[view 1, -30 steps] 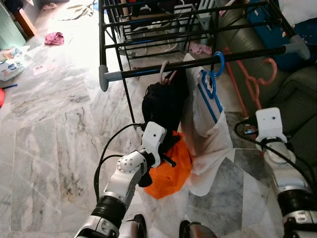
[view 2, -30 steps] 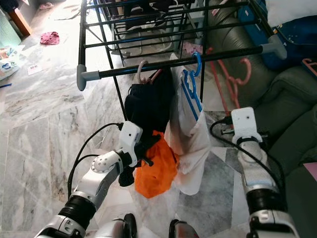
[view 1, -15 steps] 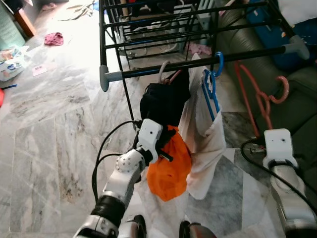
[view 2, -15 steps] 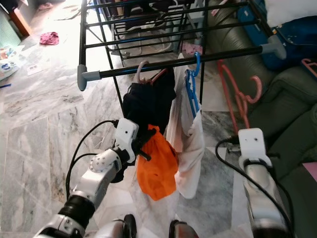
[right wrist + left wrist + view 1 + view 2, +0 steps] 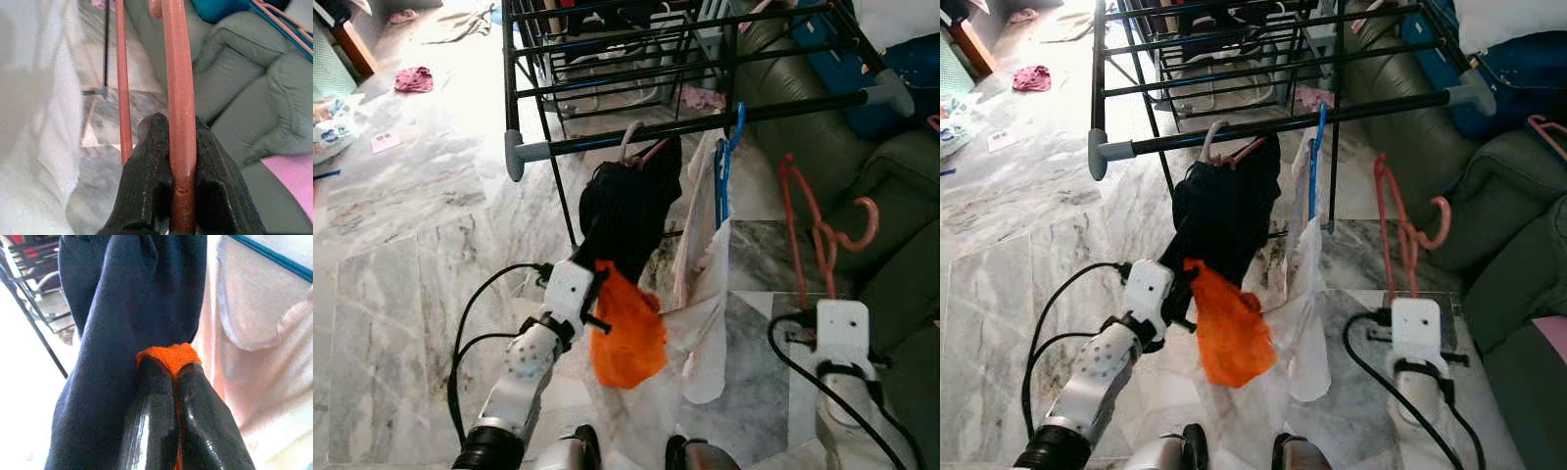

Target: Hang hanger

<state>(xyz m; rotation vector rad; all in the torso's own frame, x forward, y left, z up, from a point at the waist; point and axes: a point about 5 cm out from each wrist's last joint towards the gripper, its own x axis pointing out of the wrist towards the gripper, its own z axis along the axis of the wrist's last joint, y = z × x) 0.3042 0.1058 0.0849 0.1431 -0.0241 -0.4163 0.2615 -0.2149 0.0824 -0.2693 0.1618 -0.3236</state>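
I have the right hand (image 5: 182, 147) clamped tight on a red hanger (image 5: 806, 220), fingers pressed against both sides of its bar, and it stands up from the hand with its hook (image 5: 868, 211) free in the air, below and in front of the front rail (image 5: 705, 122) of the black drying rack (image 5: 607, 59). The hook sits well under the rail, between the hanging clothes and the dark green sofa (image 5: 901, 186). There is bare rail to the right of the blue hanger (image 5: 724, 157), running out to the grey end cap (image 5: 889, 95) beside the sofa; that stretch is the open room I can see.

My left hand (image 5: 171, 377) is closed on a pinch of orange cloth (image 5: 625, 328), which droops below it in front of the dark garment (image 5: 625, 211). That dark garment hangs from a pale hanger hook (image 5: 628, 142) near the rail's left end cap (image 5: 516, 154). Just right of it a white garment (image 5: 705, 284) hangs on the blue hanger, its hem near the marble floor (image 5: 401, 255).

The floor to the left is open, with a pink cloth (image 5: 415, 78) and some papers (image 5: 333, 122) far off. I can't read any writing or labels
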